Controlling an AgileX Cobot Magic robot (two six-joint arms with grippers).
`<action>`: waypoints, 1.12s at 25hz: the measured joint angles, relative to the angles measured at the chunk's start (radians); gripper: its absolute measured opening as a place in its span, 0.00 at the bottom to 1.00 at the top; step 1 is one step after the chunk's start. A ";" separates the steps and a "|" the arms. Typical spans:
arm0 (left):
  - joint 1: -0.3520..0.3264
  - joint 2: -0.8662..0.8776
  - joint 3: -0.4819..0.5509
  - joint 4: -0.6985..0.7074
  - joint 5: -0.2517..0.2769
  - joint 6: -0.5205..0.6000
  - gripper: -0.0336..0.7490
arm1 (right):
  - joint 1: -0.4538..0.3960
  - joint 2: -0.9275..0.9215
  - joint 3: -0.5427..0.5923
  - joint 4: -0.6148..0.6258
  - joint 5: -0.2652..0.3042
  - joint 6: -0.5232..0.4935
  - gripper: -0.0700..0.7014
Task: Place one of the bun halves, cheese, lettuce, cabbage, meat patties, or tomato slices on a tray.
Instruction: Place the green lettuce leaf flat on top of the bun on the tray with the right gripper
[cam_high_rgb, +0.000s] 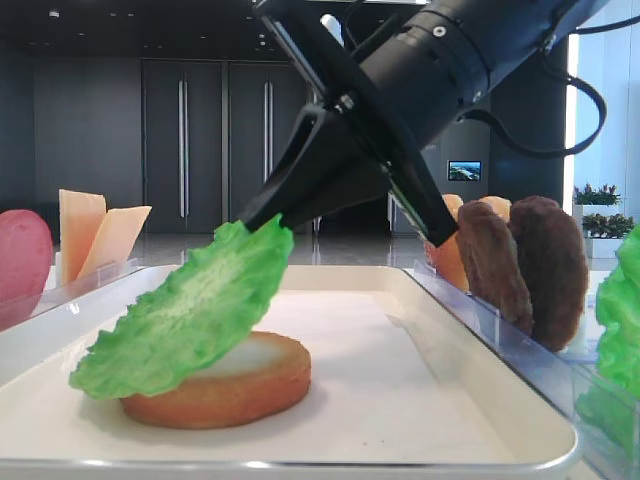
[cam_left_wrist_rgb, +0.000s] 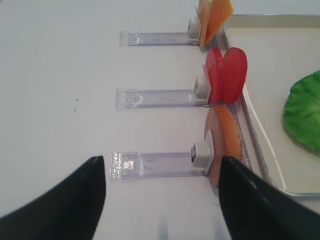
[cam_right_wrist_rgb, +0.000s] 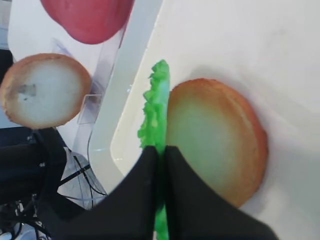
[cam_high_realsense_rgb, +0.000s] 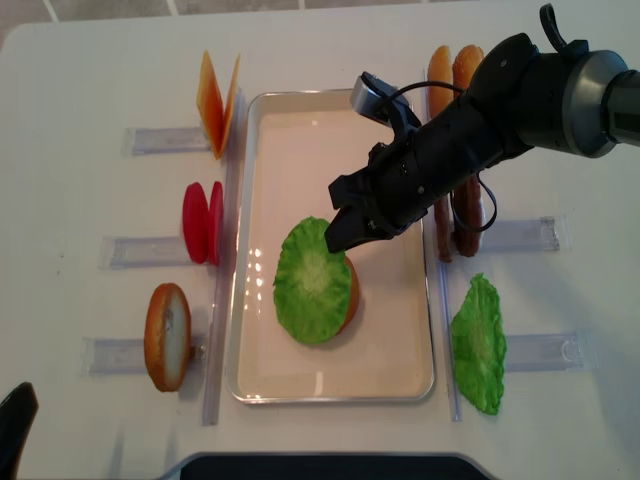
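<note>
The right gripper (cam_right_wrist_rgb: 161, 165) has its smooth black wedge-shaped fingers pressed together on the edge of the lettuce (cam_high_rgb: 190, 310), a thin, bright green leaf with a frilly rim and a pebbled face. The leaf hangs tilted from the pinch, its lower part lying over a bun half (cam_high_rgb: 225, 385) that sits flat in the tray (cam_high_realsense_rgb: 395, 375). That bun is a round golden-brown disc with a pale toasted top. The tray is a shallow cream-white rectangle with rounded corners and a glossy raised rim.

To the right of the tray, rough, grainy dark brown meat patties (cam_high_rgb: 525, 270) stand on edge in a clear plastic holder (cam_high_realsense_rgb: 525, 235), with a second green leaf (cam_high_realsense_rgb: 478, 345) nearer the front. On the left stand pointed pale orange cheese (cam_high_realsense_rgb: 215, 100) slices, smooth red tomato slices (cam_high_realsense_rgb: 202, 222) and another bun half (cam_high_realsense_rgb: 167, 336).

The left gripper (cam_left_wrist_rgb: 162, 200) hangs over the white table (cam_left_wrist_rgb: 60, 100), its dark fingers spread wide apart and holding nothing.
</note>
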 joint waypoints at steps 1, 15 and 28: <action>0.000 0.000 0.000 0.000 0.000 0.000 0.73 | 0.000 0.000 0.000 -0.013 -0.006 0.000 0.14; 0.000 0.000 0.000 0.000 0.000 0.000 0.73 | 0.000 0.005 0.000 -0.093 -0.030 0.011 0.52; 0.000 0.000 0.000 0.000 0.000 0.000 0.73 | 0.000 0.003 0.000 -0.096 -0.030 0.012 0.90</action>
